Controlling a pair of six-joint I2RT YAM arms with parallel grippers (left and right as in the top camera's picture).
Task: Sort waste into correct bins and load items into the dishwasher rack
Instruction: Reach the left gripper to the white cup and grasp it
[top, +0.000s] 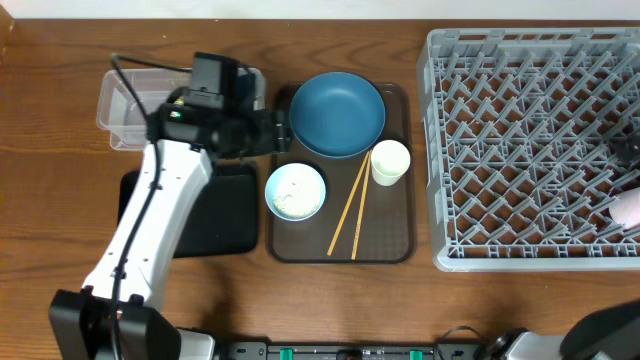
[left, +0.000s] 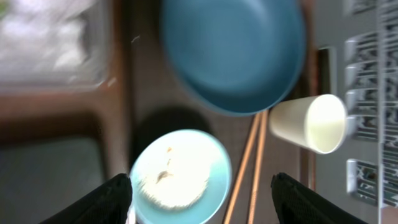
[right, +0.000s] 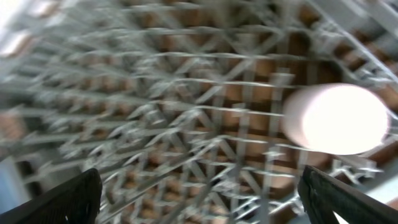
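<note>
1. Currently the loading step is in hand. The pink cup (top: 632, 208) lies among the pegs at the right edge of the dishwasher rack (top: 530, 140), with the right pincer (right: 208, 193) over it, fingers spread wide and nothing between them.
2. The left pincer (left: 200, 183) hovers over the left edge of the brown serving tray (top: 390, 235). Its jaws are well open and empty, pointed at the small pale-blue bowl (top: 295, 190).
3. Not yet loaded, all on the serving tray: the dark-blue plate (top: 337, 113) at the back, the bowl in front of it, the cream cup (top: 389, 161) to the right, and the chopsticks (top: 350, 215) lying slantwise between bowl and cup.
4. The bowl holds white rice (left: 168, 180). The clear tub (top: 125, 105) on the counter (top: 60, 60) has something white in it, too blurred to name. The black tray (top: 225, 215) sits in front of it, partly under the left arm.
5. Judged from this, the plate is the left arm's next job. It should come down over the near rim, close on the wall, and lift level. It would then tip the rice into a bin before the bowl goes to the rack.
6. The right arm should rise clear of the pegs.
</note>
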